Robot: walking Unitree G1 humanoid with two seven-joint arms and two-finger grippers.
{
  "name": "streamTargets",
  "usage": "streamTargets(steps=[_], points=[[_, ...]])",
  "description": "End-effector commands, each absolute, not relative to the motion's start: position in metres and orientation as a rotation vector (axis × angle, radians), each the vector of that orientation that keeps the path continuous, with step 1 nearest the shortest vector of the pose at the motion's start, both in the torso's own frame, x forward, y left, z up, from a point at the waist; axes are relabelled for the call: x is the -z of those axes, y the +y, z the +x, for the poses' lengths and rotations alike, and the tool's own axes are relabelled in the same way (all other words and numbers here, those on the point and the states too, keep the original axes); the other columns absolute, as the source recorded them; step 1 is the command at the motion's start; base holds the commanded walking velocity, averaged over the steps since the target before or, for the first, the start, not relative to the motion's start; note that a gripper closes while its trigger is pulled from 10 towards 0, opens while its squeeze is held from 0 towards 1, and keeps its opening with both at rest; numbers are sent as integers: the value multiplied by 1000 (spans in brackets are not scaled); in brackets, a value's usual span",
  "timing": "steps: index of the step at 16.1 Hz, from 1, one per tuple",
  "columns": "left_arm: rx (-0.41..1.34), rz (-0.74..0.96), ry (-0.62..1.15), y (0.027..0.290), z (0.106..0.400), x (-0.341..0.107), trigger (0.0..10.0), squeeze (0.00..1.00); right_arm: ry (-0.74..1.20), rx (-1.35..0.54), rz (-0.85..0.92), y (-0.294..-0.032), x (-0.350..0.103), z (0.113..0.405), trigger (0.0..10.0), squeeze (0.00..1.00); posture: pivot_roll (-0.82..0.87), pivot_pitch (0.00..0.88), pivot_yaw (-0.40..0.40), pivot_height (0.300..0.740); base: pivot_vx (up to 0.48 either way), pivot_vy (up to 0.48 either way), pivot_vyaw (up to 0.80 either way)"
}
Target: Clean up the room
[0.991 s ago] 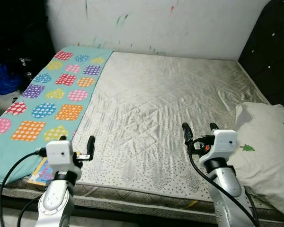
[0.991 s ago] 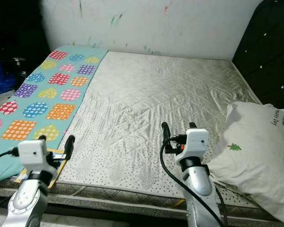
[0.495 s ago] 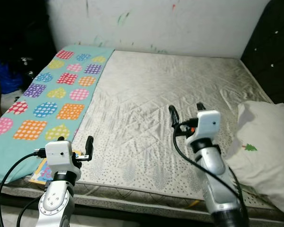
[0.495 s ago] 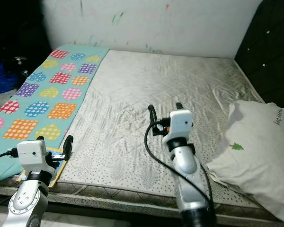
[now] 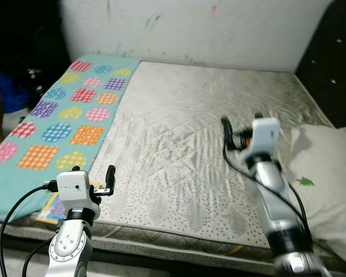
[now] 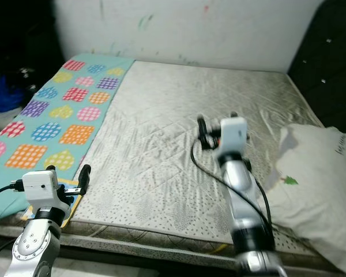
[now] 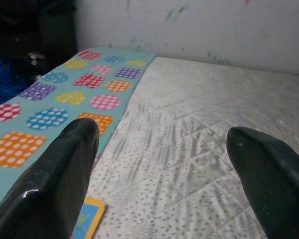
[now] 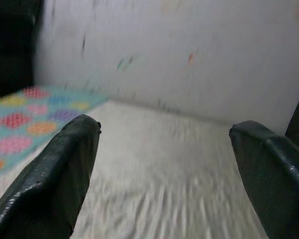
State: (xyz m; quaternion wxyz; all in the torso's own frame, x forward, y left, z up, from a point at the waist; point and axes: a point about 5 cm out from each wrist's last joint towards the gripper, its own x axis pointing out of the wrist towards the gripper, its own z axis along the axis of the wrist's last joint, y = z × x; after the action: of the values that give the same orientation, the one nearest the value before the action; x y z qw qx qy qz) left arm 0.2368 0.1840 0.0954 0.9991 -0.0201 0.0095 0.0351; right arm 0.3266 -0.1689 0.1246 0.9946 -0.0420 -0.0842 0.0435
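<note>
Right gripper (image 5: 240, 131), fingers spread wide, above the grey quilted mattress (image 5: 184, 127); left gripper (image 5: 92, 176), also wide, at the near edge.

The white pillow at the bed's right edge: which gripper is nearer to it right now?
Right. The right gripper hovers over the mattress just beside the white pillow; the left gripper is at the bed's opposite near corner, by the patterned sheet.
</note>
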Motion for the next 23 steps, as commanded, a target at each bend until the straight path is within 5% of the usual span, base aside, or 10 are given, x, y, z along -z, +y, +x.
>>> streamTargets(steps=[1,5,11,16,21,23], points=[[-78,-33,5,187,235,-100,10000,0,-134,-84,-89,-178,-111,312,10000,0,27,45,-40,740,0,0,0],[-76,-31,13,189,233,-100,10000,0,-34,0,-29,-202,-87,264,10000,0,-3,68,-24,740,0,0,0],[-103,4,4,198,235,-103,10000,0,62,189,-6,-235,-71,236,10000,0,-1,79,-15,740,0,0,0],[-51,-28,13,189,243,-99,10000,0,-32,246,10,-238,-96,246,10000,0,-68,74,34,740,0,0,0],[-14,-44,-4,179,259,-99,10000,0,-69,170,-51,-202,-92,256,10000,0,-98,47,37,740,0,0,0],[-31,-44,-15,181,258,-99,10000,0,-38,234,6,-216,-88,257,10000,0,-83,40,21,740,0,0,0]])
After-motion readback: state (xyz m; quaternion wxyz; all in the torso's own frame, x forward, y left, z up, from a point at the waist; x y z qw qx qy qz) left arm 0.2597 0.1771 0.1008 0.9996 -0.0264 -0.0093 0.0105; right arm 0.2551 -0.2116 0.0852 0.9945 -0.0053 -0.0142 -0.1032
